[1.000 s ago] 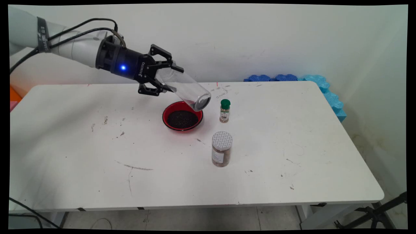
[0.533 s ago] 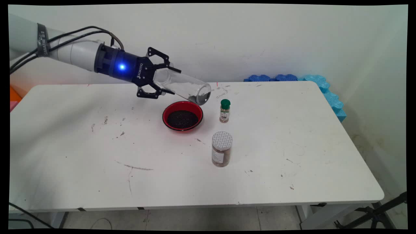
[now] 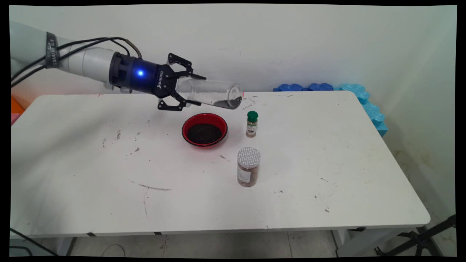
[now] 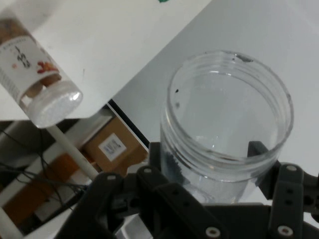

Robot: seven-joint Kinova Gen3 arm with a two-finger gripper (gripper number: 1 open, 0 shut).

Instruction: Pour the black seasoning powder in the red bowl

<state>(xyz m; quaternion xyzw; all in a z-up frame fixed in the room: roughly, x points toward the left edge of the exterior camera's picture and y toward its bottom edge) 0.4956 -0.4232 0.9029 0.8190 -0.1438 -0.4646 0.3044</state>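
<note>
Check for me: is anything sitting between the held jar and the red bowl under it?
Nothing visible. The gripper holds the clear jar nearly level above the red bowl, with only open air between; the green-capped bottle stands off to the bowl's right.

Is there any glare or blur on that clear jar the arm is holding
Main view: the clear plastic jar shows soft highlights and is sharp; the black two-finger gripper has a glowing blue light behind it. Hand view: the jar looks hazy, pale against the light grey background.
</note>
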